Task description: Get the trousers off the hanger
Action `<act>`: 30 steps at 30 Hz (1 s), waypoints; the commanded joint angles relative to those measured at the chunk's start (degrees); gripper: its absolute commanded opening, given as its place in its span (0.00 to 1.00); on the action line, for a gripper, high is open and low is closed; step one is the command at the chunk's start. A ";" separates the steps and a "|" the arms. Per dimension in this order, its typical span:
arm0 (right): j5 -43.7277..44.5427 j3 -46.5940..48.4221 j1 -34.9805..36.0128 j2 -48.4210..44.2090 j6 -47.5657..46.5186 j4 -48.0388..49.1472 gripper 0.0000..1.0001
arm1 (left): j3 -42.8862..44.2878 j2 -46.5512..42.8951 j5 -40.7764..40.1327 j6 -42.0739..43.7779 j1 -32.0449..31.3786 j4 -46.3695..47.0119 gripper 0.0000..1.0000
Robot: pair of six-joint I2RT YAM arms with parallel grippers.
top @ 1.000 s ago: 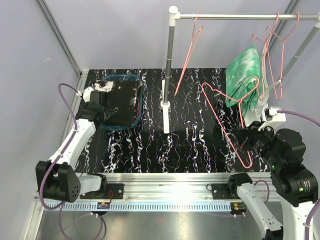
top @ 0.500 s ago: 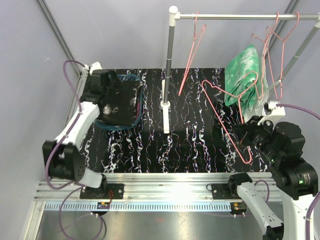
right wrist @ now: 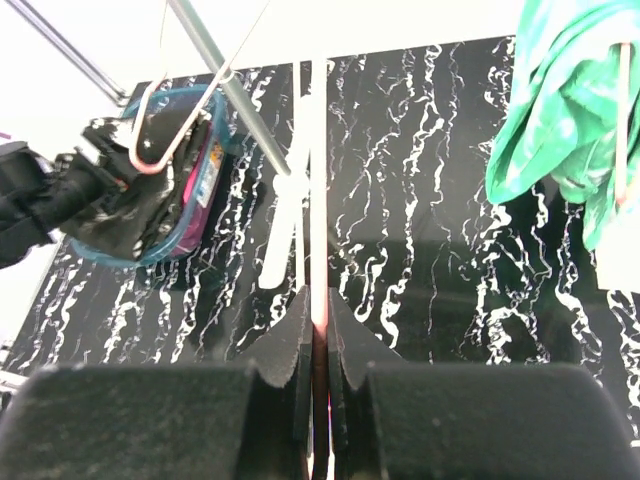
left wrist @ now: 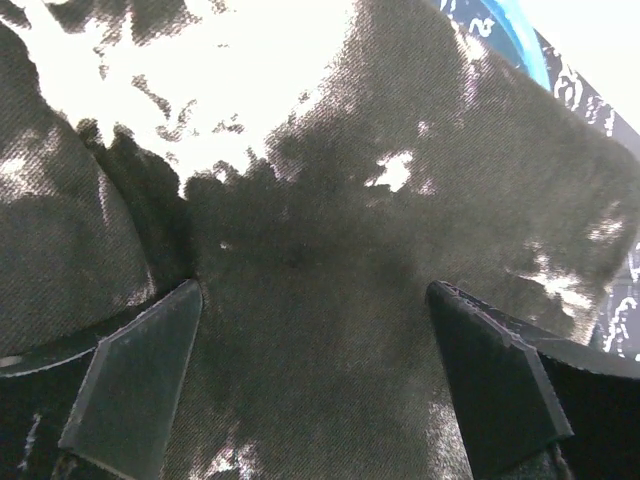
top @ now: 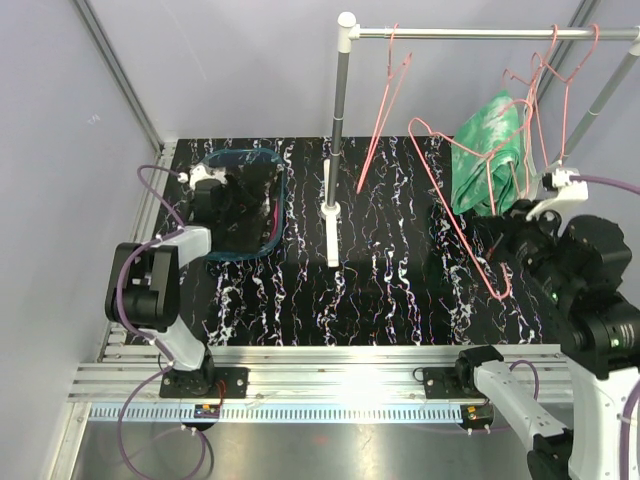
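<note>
The black white-speckled trousers (top: 250,200) lie in a blue-rimmed basket (top: 240,153), on top of magenta trousers (right wrist: 205,170). My left gripper (top: 225,195) hovers just over them, open. In the left wrist view the dark cloth (left wrist: 300,220) fills the picture, and nothing sits between the fingers of the left gripper (left wrist: 312,300). My right gripper (top: 497,245) is shut on the wire of a bare pink hanger (top: 455,213), held tilted above the table; the thin wire (right wrist: 320,290) is pinched between its fingers. The green-and-white trousers (top: 485,150) still hang on another pink hanger under the rail (top: 470,33).
A grey post (top: 340,110) with a white foot (top: 331,235) holds up the rail mid-table. An empty pink hanger (top: 385,100) dangles near it, and more pink hangers (top: 550,70) hang at the rail's right end. The table top is black marble pattern (top: 390,290).
The left gripper opened and let the black trousers drop into the basket, then moved in over it. The right gripper raised the empty hanger towards the rail.
</note>
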 commanded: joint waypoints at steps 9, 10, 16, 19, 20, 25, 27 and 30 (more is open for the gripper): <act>5.21 8.97 0.07 10.58 -6.08 7.79 0.00 | 21.51 -17.00 -4.95 3.41 -0.03 -38.50 0.99; 7.04 9.86 0.07 11.37 -6.53 8.32 0.00 | 22.83 -19.80 -6.17 3.50 -0.12 -41.07 0.99; 8.90 15.92 0.15 19.10 -10.66 14.21 0.00 | 20.92 -32.55 -3.73 6.74 -0.74 -48.92 0.99; 10.31 18.73 0.15 22.87 -12.77 15.71 0.00 | 17.49 -38.62 -0.04 9.21 -0.83 -50.06 0.99; 10.48 19.18 0.15 23.76 -13.03 16.15 0.00 | 16.70 -41.60 0.05 9.22 -0.83 -50.67 0.99; 9.61 17.87 0.15 27.19 -15.14 23.44 0.00 | 7.39 -54.96 0.93 12.73 -0.83 -47.08 0.99; 10.65 16.64 0.42 27.98 -15.41 26.86 0.00 | 5.80 -60.05 -0.90 13.52 -0.83 -46.72 0.99; 17.30 14.88 3.56 29.30 -17.94 30.47 0.00 | 3.68 -63.59 -3.71 15.36 -0.83 -48.12 0.99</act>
